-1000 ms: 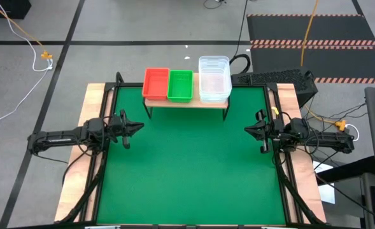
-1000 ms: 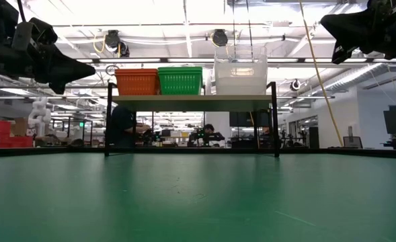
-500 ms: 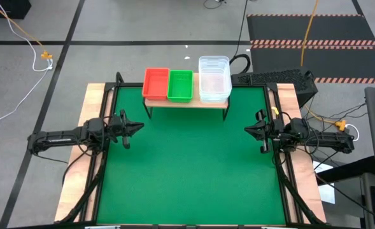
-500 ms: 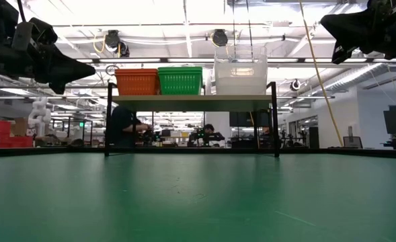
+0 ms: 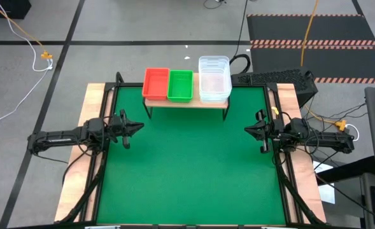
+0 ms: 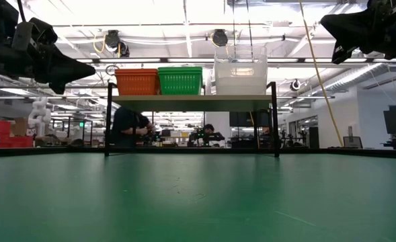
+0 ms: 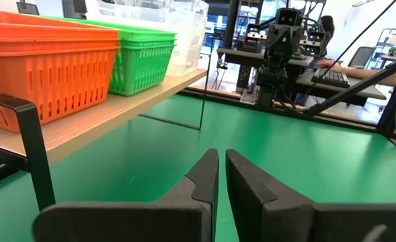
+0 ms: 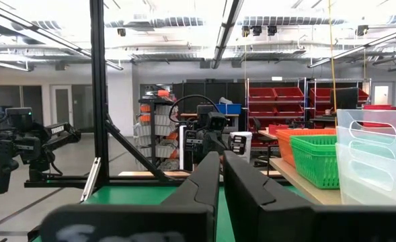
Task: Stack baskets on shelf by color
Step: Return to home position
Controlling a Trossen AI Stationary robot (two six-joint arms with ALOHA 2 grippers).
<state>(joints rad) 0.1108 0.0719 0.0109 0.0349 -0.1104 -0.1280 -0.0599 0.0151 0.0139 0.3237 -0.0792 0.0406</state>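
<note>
Only the person (image 6: 127, 125) in the room behind the shelf (image 5: 187, 103) has shifted; arms and baskets are unchanged. The shelf stands at the far edge of the bench (image 5: 193, 172), carrying red baskets (image 5: 155, 83), green baskets (image 5: 180, 85) and clear baskets (image 5: 214, 79) side by side. The left end effector (image 5: 138, 128) and right end effector (image 5: 247, 131) hover at opposite sides, fingers nearly together, empty.

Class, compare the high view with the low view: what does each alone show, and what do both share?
Only the high view shows the whole green mat, with the left gripper and right gripper at its sides, pointing inward. Only the low view shows the clear stack standing taller than its neighbours and a person in the room behind. Both show the red stack, green stack and clear one side by side on the shelf.
</note>
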